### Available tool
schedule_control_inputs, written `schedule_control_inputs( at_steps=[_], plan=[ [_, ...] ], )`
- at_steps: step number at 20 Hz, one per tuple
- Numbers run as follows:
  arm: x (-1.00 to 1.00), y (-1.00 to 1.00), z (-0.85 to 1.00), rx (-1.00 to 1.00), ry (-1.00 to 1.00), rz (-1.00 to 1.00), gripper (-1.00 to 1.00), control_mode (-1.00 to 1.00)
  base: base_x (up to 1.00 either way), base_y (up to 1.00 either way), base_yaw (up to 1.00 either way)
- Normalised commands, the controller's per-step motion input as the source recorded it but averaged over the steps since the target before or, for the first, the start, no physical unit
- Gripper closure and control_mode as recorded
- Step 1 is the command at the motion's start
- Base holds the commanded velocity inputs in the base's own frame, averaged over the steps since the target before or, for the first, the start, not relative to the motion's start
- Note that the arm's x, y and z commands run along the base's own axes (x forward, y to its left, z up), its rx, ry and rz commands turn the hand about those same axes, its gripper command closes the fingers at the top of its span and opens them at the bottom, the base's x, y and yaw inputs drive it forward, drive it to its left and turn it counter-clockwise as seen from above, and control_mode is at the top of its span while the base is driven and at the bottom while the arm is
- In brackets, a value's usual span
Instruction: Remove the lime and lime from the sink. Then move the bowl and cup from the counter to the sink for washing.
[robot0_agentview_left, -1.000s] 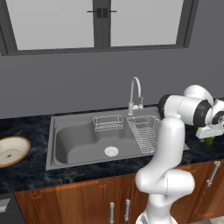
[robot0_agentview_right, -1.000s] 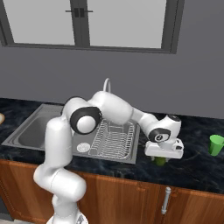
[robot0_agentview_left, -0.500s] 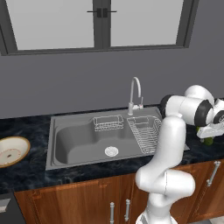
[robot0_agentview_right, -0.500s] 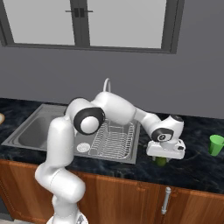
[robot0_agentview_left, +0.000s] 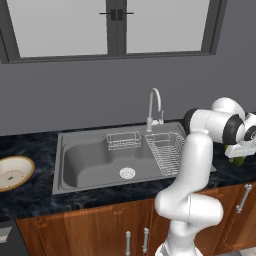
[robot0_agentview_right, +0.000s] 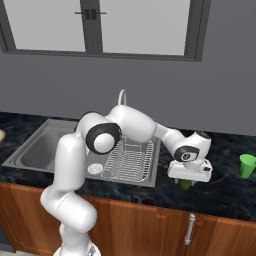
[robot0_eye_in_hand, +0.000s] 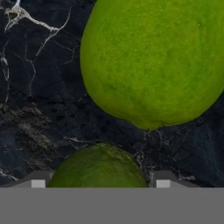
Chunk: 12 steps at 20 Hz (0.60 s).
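Gripper (robot0_agentview_right: 185, 184) hangs low over the counter's (robot0_agentview_right: 225, 192) front edge, jaws parted around a lime (robot0_eye_in_hand: 98, 168), apparently setting it beside another lime (robot0_eye_in_hand: 153, 61).

Kitchen: sink (robot0_agentview_left: 90, 165) w/ faucet (robot0_agentview_left: 155, 105), stone counter (robot0_agentview_right: 220, 190).

Readable text: none in any view.
Bench (robot0_agentview_left: 30, 200): black stone with pale veining, no lettering.
Sink (robot0_agentview_left: 85, 160): plain grey steel, no brand mark legible.
Bowl (robot0_agentview_left: 12, 172): faint specks inside, no print.
Cup (robot0_agentview_right: 246, 165): plain green, no label.
Limes (robot0_eye_in_hand: 153, 61): plain green skin, no sticker.
Cabinet fronts (robot0_agentview_right: 150, 225): bare wood and metal handles, no signs.
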Motion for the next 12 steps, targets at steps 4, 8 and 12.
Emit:
schedule_control_inputs(
  at_steps=[4, 8, 12],
  plan=[
    [0.02, 0.00, -0.08, 0.00, 0.00, 0.00, -1.00, -1.00, 0.00, 0.00, 0.00],
    [0.00, 0.00, -0.01, 0.00, 0.00, 0.00, -1.00, -1.00, 0.00, 0.00, 0.00],
    [0.00, 0.00, 0.00, 0.00, 0.00, 0.00, -1.00, -1.00, 0.00, 0.00, 0.00]
  ],
)
